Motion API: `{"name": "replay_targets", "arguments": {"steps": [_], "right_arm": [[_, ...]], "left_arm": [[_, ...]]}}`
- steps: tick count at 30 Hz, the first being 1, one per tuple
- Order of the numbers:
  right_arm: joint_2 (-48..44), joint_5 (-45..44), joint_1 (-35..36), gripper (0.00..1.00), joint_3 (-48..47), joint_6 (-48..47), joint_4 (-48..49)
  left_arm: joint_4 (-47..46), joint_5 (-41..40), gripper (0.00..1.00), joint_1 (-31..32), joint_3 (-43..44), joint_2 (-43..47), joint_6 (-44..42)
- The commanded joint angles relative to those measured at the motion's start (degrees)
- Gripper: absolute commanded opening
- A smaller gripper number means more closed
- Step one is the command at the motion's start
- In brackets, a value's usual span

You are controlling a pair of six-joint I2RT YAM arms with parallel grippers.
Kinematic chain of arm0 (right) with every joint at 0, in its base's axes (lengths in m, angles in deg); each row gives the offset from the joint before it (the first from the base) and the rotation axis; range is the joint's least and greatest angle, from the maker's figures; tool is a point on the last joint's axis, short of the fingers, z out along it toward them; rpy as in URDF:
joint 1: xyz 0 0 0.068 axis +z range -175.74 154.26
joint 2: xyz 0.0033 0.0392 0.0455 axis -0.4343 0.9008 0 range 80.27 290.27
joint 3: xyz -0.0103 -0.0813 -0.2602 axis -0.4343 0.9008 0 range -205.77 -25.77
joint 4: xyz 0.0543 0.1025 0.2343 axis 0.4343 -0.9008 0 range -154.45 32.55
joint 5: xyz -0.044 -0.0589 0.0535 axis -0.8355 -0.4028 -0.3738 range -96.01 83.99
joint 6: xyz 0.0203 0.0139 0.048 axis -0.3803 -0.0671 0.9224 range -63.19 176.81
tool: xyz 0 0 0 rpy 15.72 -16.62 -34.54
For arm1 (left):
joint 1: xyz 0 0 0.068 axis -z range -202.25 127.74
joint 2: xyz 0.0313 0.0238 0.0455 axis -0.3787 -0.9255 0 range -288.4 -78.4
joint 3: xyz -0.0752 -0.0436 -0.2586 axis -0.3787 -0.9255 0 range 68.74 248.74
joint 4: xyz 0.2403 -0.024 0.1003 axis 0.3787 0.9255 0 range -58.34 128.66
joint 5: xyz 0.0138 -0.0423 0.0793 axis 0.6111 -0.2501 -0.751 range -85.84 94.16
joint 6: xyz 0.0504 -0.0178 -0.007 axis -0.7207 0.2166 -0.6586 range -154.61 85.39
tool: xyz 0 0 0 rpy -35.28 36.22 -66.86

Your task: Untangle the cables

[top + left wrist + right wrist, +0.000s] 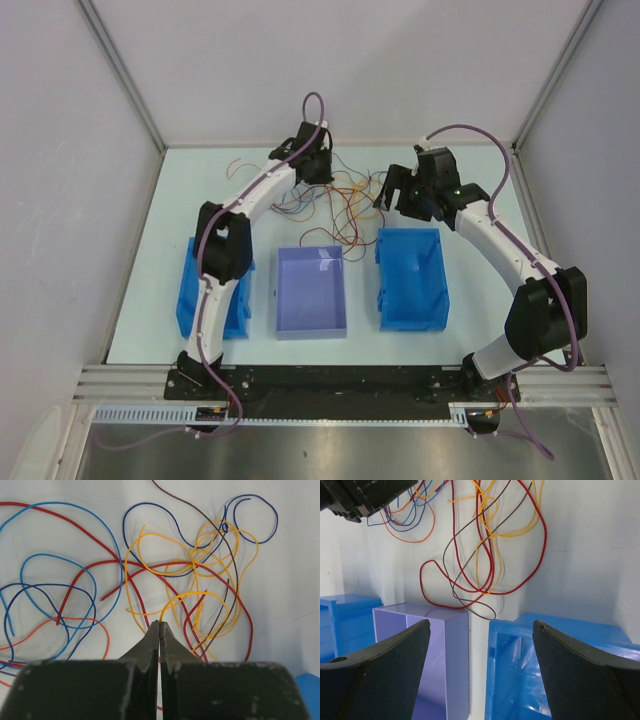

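While the thin floppy cables (345,205) in red, blue, dark navy, brown and orange-yellow lie in one loose tangle on the far half of the pale blue table (150,260), their heap stretches mostly from left to right, with a few red and brown loops reaching toward the near side. These loops end close to the far rims of the lavender plastic bin (282,290) and the right blue plastic bin (383,275), about at the gap between them. A second blue plastic bin (185,290) stands at the left, partly covered by the left arm. The left gripper (159,625) hangs over the far-left part of the tangle, and its jaws are pressed tightly together; an orange-yellow loop (200,593) runs straight into the tips and seems pinched there, though I cannot tell it for sure. The right gripper (481,625) is at the right end of the heap with its two black fingers (380,665) spread wide and nothing between them. In the top view its body hides the right edge of the wires.
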Motion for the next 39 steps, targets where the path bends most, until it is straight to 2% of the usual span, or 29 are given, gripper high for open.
{"name": "replay_targets", "arguments": {"steps": [1,4,8,12,13,16,23,28,32,36,39], "right_arm": [[-2.4,0.1,0.7,0.88,-1.8,0.4,-0.2],[-3.2,0.3,1.1,0.88,-1.8,0.2,0.2],[-4.4,0.1,1.8,0.88,-1.8,-0.5,1.6],[-5.6,0.3,2.7,0.88,-1.8,-0.5,3.2],[-6.3,0.6,2.9,0.88,-1.8,-0.5,3.5],[-7.8,1.3,4.5,0.88,-1.6,-1.2,5.5],[-13.3,2.1,8.1,0.90,0.4,-4.2,12.0],[-14.4,4.7,10.6,0.91,1.9,-6.6,16.4],[-11.6,3.9,12.9,0.92,2.0,-6.9,19.6],[-7.5,2.4,15.5,0.92,1.9,-8.4,22.2],[-4.2,0.1,16.0,0.92,2.0,-8.6,23.6]], "left_arm": [[1.7,-2.4,0.00,0.9,3.0,7.2,-2.3],[4.2,-3.4,0.00,1.5,5.2,10.7,-3.0],[5.2,-4.4,0.00,2.2,13.4,15.9,-5.5],[0.7,-0.7,0.00,2.2,18.9,21.4,-8.3],[-0.5,2.6,0.00,2.2,19.4,22.4,-8.5],[-5.0,5.0,0.00,2.3,19.5,26.7,-7.6],[-11.4,7.1,0.00,2.4,16.1,36.0,-7.3],[-10.7,5.0,0.00,2.4,5.0,38.4,-7.6],[-12.9,3.8,0.00,2.4,-2.3,41.3,-6.7],[-12.4,2.1,0.00,2.4,-3.1,41.9,-6.9],[-8.2,1.1,0.00,2.4,1.5,39.3,-7.6]]}}
